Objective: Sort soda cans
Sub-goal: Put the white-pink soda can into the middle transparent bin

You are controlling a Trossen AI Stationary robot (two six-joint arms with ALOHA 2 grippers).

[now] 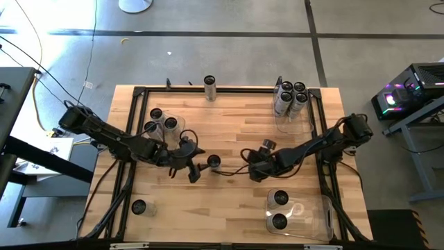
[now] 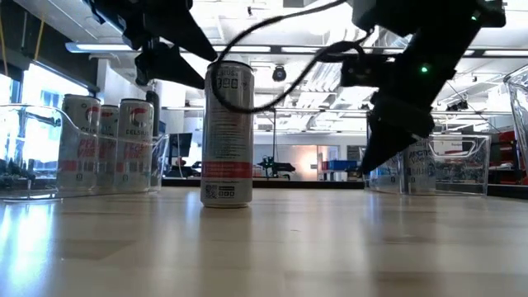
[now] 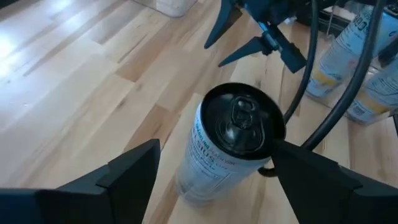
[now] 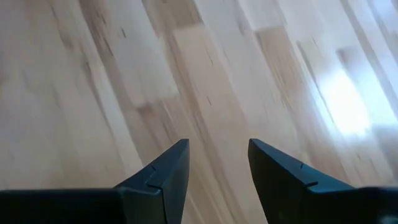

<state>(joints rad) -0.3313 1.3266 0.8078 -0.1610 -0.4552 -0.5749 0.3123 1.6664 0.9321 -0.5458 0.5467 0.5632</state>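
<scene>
Can (image 3: 230, 146) beside the open left tool (image 3: 211, 177) looks light, slick and tippy: grip mid-body; right tool (image 4: 217, 165) empty, parted.

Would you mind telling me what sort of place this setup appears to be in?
Probably a robotics lab or workshop: a wooden table in a black frame on a bare concrete floor, a lit-up computer beside it, and open-plan workbenches under ceiling lights beyond.

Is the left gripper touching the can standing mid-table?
Cannot tell. In the left wrist view the left gripper is open around the can; one finger meets its edge, no gap or contact plain.
</scene>
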